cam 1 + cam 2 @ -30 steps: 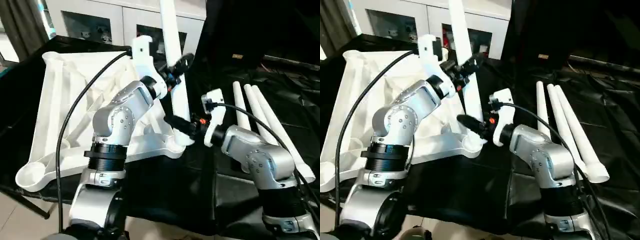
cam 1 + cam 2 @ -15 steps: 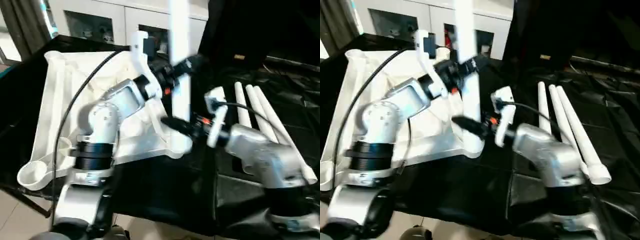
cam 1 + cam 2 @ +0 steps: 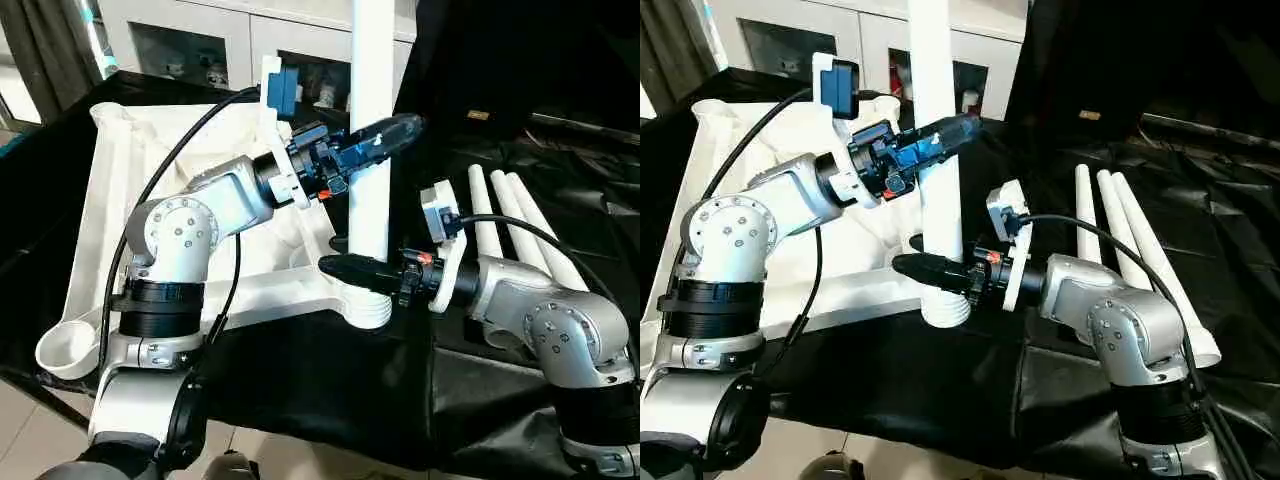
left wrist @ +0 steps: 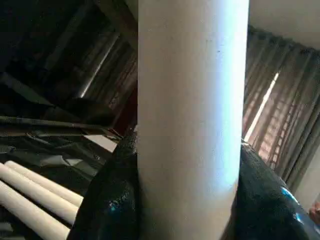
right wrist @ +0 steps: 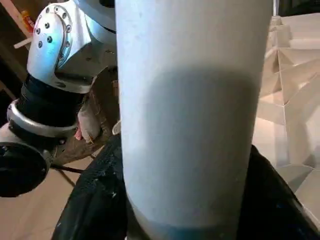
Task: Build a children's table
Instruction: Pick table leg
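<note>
First leg held near a corner socket of the upturned tabletop.

The leg (image 3: pixel 369 150) stands upright with its foot in the air just in front of the near corner of the tabletop (image 3: pixel 115 200), which lies ribs-up on the black-draped bench (image 3: pixel 330 390). The left hand (image 3: pixel 372 140) is closed around the leg higher up, and the right hand (image 3: pixel 352 268) is closed around it low, just above the foot; both wrist views show a dark finger on each side of the tube. Three other legs (image 3: pixel 520 230) lie side by side on the bench to the right, apart from the tabletop. The next move, I think, needs the foot lined up with the socket, then a straight push down, keeping the leg vertical so that it does not jam.
</note>
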